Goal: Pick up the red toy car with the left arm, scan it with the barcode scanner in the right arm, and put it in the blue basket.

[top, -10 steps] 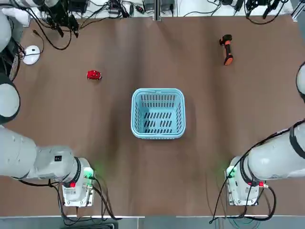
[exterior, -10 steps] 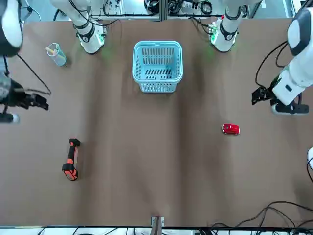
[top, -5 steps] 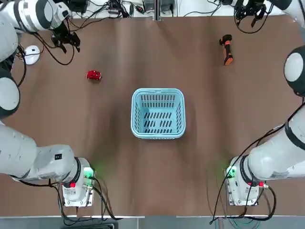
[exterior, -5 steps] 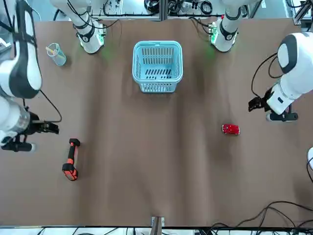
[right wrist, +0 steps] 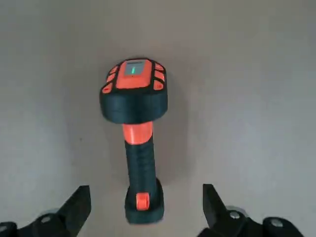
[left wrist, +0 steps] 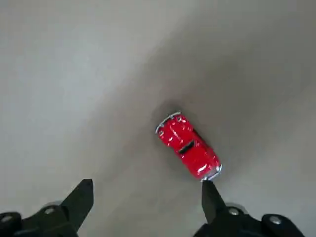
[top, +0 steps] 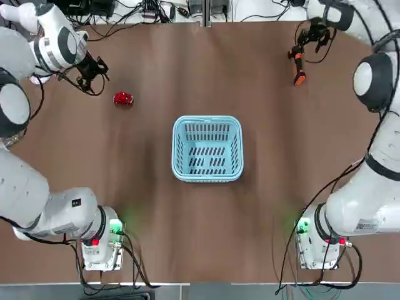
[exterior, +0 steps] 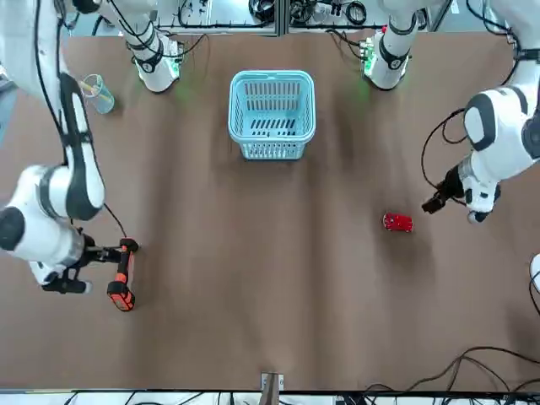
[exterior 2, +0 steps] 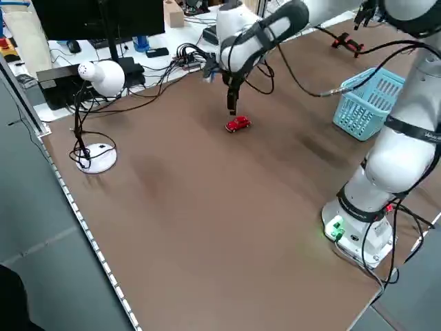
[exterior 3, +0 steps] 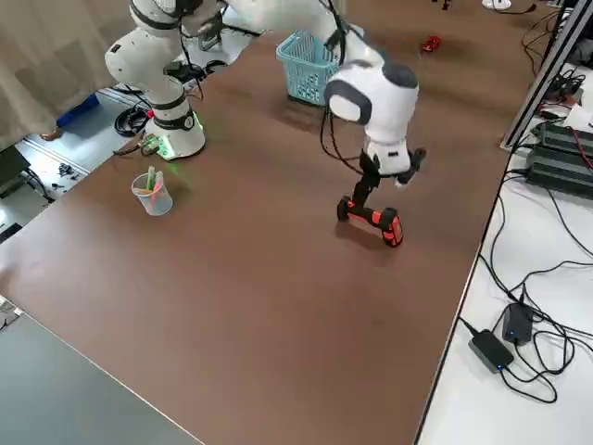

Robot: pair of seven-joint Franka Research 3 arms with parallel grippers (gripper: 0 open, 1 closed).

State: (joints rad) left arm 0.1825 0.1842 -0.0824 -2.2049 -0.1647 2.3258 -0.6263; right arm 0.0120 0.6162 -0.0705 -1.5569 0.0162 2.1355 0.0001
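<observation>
the red toy car (top: 123, 99) sits alone on the brown tabletop (top: 206, 225), on the robot's left half, well apart from the blue basket (top: 207, 149) that stands upright near the middle. the left gripper (top: 95, 67) hangs over the tabletop just beside the car, on its far-left side in the top view, with the jaws spread wide and nothing between them; in the left wrist view the car (left wrist: 188, 146) lies skewed, close to one fingertip (left wrist: 209, 199) but not between the two (whether that tip is level with the car or above it cannot be told).

the barcode scanner (top: 298, 63) lies flat on the far right part of the tabletop, its black handle toward the far edge and its orange-tipped head pointing back toward the robot. the right gripper (top: 312, 36) is over the scanner's handle end, jaws wide and empty; in the right wrist view the scanner (right wrist: 135, 132) lies lengthwise in the gap between the two fingers (right wrist: 215, 206), with clear tabletop on either side of it.

a clear cup (exterior: 95, 93) holding small things stands near the right arm's base.
</observation>
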